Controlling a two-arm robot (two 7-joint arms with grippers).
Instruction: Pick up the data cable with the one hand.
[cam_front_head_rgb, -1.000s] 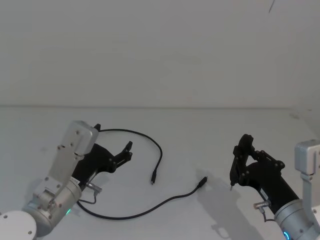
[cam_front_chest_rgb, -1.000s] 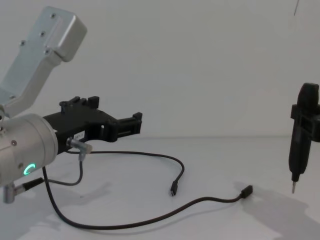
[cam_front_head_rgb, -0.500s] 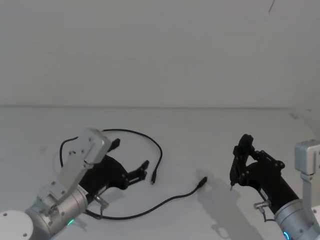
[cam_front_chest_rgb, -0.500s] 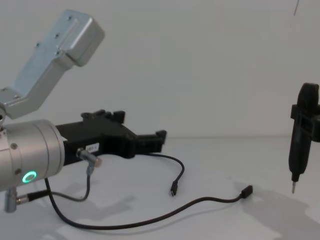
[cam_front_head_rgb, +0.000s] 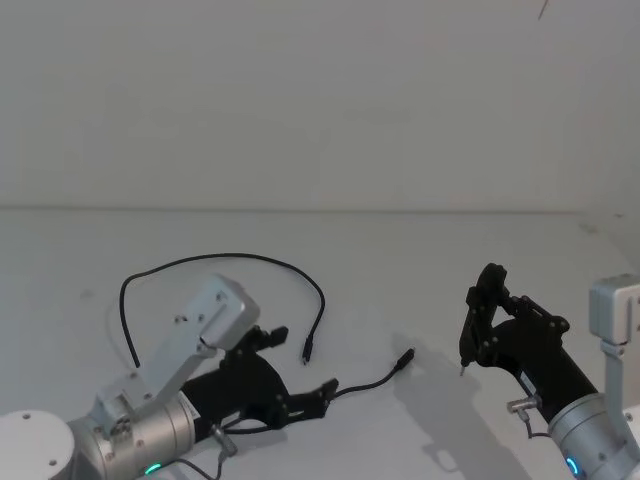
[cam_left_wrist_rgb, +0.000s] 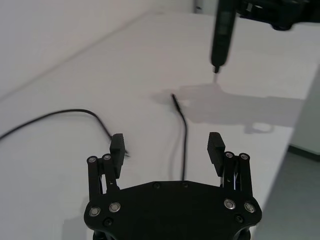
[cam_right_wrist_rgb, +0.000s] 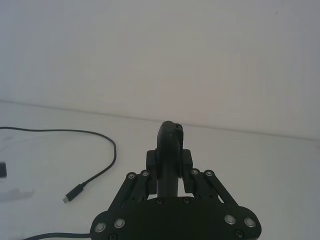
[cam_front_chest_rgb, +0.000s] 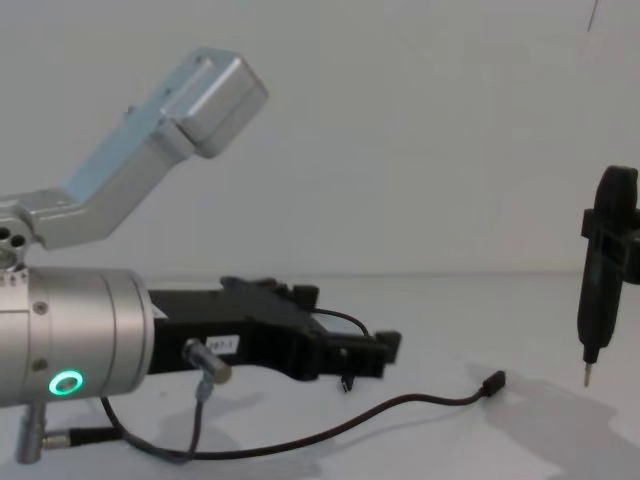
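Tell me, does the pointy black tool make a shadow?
Yes. Left wrist view: a grey shadow lies on the table past the pointy black tool's tip. Head view: the patch sits beside the right gripper holding it. Chest view: it's under the tip, away from the left gripper by the cable.

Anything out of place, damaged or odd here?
Nothing stands out. The data cable lies loose and undamaged; the open left end effector is lined up over it; the right end effector holds a slim tool upright.

Data cable (cam_front_head_rgb: 230, 257) black on white table (cam_front_head_rgb: 420, 250). Left gripper (cam_left_wrist_rgb: 166, 142) black, small white label (cam_front_chest_rgb: 222, 344); its cylinder (cam_front_chest_rgb: 85, 330) silver, ring (cam_front_chest_rgb: 66, 382) green. Tool (cam_front_chest_rgb: 605, 280) black, metal-grey tip (cam_front_chest_rgb: 586, 376).
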